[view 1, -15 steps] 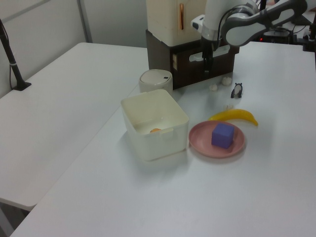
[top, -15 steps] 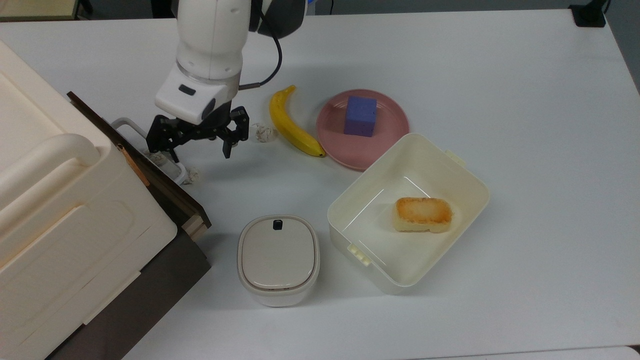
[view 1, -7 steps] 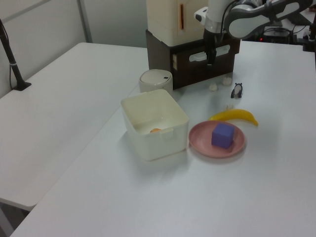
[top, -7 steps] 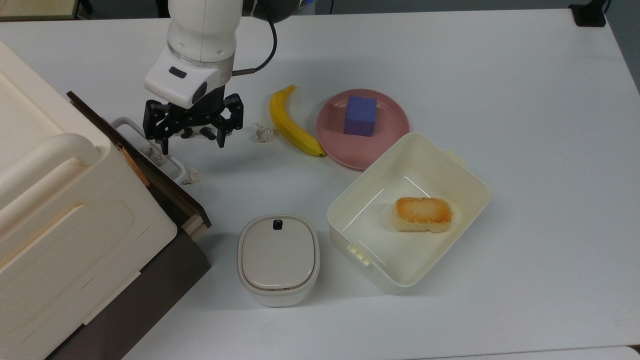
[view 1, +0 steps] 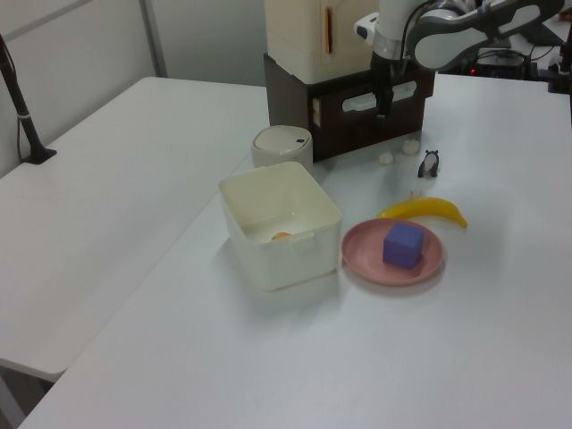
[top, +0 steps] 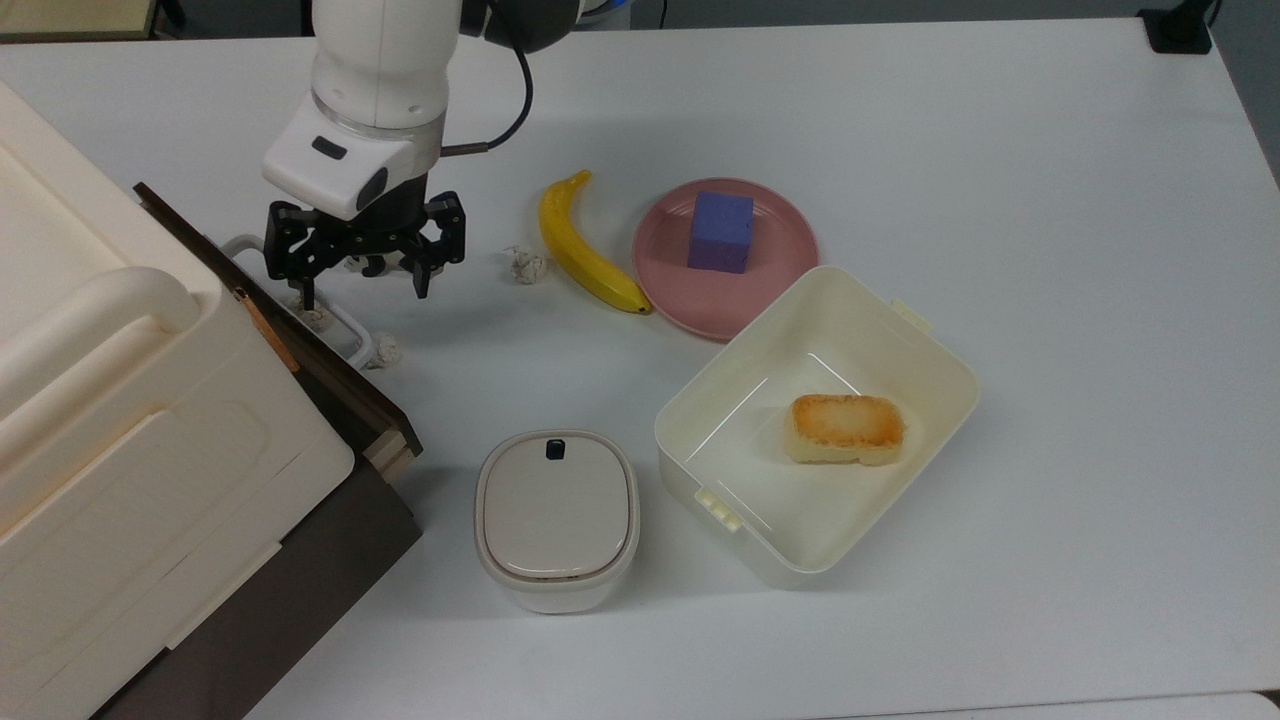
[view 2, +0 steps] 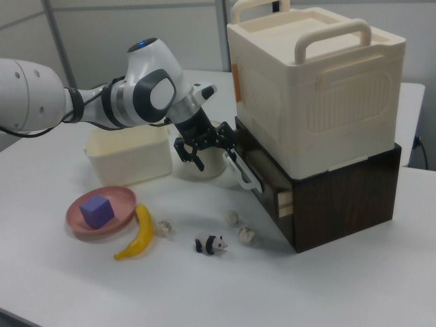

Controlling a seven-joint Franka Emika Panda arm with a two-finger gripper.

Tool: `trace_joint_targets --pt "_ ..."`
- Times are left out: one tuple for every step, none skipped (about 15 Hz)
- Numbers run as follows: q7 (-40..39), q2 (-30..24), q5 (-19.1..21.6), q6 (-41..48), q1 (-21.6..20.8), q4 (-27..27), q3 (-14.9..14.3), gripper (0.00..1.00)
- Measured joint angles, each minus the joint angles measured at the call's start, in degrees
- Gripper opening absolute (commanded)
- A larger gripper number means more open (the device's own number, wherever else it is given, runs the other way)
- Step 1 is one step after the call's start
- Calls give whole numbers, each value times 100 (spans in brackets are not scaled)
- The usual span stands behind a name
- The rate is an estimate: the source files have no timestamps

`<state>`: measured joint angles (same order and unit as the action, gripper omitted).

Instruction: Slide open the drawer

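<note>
Drawer (view 2: 262,178) first: you have it set in the dark brown cabinet (view 2: 340,197) under the big cream bin (view 2: 313,82), at the top view's left edge of the tabletop (top: 1000,150). Its dark front stands out a little from the cabinet, and its white loop handle (top: 345,325) sticks out toward the arm. Your gripper (top: 360,275) hangs right at that handle with the jaws spread wide; in the top view one fingertip sits over the loop and the other stands off on the banana's side, and you cannot tell from these views whether either touches it.

Two small crumpled white lumps lie on the tabletop just beside the handle, and a third (top: 524,264) lies next to the banana (top: 585,250). Past the banana you see a pink plate (top: 780,250) carrying a purple cube (top: 721,231). Nearer the top view's bottom stand a lidded cream pot (top: 556,518) and an open cream box (top: 930,400) with a piece of toasted bread (top: 846,428) inside. A little panda figure (view 2: 210,244) stands near the cabinet in the right view.
</note>
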<state>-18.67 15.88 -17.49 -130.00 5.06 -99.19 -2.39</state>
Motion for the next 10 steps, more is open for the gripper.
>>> trace_joint_targets --pt "-1 19 -33 -31 13 -1 0 100" --pt "-1 45 -88 -53 15 -2 0 100" --pt "-1 76 -145 -78 14 -2 0 100" --pt "-1 105 -196 -95 14 -2 0 100" --pt "-1 129 -238 -102 14 -2 0 100" --pt "-1 146 -279 -102 11 -3 1 100" --pt "-1 160 -318 -102 1 -8 2 100" --pt "-1 168 -323 -102 -8 -21 8 100" --pt "-1 179 -324 -102 -21 -55 27 100" --pt "0 192 -328 -103 -45 -96 44 100"
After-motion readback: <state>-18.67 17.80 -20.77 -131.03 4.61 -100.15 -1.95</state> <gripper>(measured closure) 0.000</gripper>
